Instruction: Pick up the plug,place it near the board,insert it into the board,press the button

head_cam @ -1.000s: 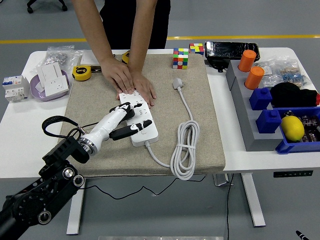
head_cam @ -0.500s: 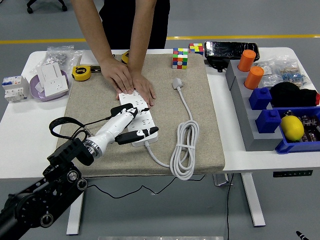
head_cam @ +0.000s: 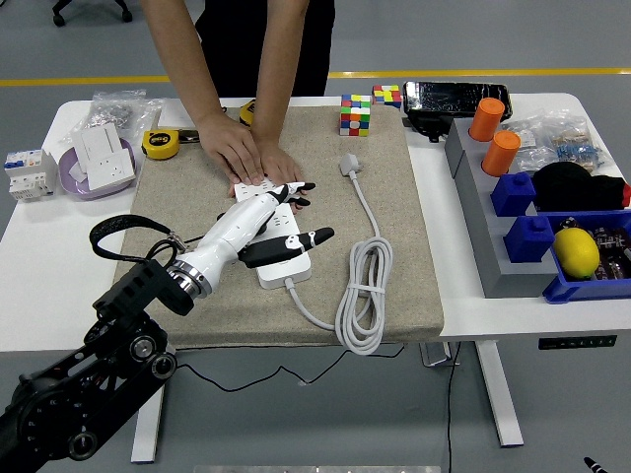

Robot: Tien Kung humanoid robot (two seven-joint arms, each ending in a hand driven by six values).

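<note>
Head view: left hand (head_cam: pixel 268 219) over flat white board (head_cam: pixel 281 246).

left hand (head_cam: pixel 258 222): white shell, black fingertips. Behind it a silver wrist ring, black jointed arm (head_cam: pixel 99 370), loose black cable loop (head_cam: pixel 123 236). Person: dark top.

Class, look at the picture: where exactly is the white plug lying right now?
In the head view the plug lies unheld on the beige mat, right of the person's hands and below the Rubik's cube.
</note>
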